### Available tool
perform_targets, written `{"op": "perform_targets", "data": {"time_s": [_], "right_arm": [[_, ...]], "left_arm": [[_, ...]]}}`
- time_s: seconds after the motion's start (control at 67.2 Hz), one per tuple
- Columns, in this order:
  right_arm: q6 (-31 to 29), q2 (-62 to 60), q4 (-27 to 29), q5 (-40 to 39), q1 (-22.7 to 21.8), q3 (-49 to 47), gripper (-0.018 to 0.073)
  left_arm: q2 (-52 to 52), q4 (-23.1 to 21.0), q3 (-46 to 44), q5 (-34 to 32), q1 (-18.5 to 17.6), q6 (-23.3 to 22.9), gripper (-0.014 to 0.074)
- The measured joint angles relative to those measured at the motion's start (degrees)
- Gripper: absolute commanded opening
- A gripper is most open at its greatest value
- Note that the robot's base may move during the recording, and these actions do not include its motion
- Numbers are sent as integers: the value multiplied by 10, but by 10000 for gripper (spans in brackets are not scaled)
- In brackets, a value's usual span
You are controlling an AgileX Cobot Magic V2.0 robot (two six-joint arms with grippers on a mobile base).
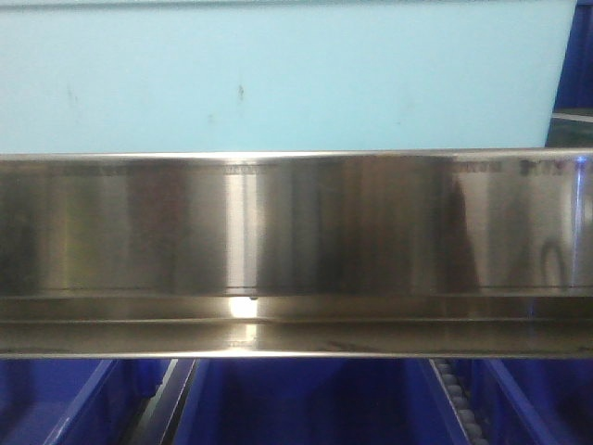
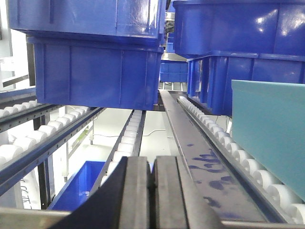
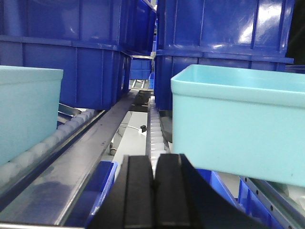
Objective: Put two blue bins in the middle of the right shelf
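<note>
Left gripper (image 2: 151, 186): fingers pressed together, nothing between them. Right gripper (image 3: 153, 186): likewise clenched and empty. Blue bins (image 2: 97, 71) sit stacked in two columns on the roller track (image 2: 128, 138), well ahead of both wrists. A teal bin (image 3: 233, 119) stands nearer the right one. Judgement: rigid ribbed plastic, glossy, likely slippery; contents unseen, weight unknown. Best hold looks like the protruding rim lip, one gripper per side.

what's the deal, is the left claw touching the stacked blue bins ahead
Apart. The left wrist view shows a stretch of bare roller track between the shut left claw and the stacked blue bins farther along.
</note>
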Motion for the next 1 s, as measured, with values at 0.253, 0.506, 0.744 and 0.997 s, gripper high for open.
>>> {"op": "perform_targets", "data": {"time_s": [0.253,0.506,0.744,0.997], "right_arm": [[0,0,0,0,0,0,-166],[0,0,0,0,0,0,-166],[0,0,0,0,0,0,-166],[0,0,1,-39,0,0,-166]], "left_arm": [[0,0,0,0,0,0,-111],[0,0,0,0,0,0,-111],[0,0,0,-4,0,0,-111],[0,0,-7,5,0,0,-111]]}}
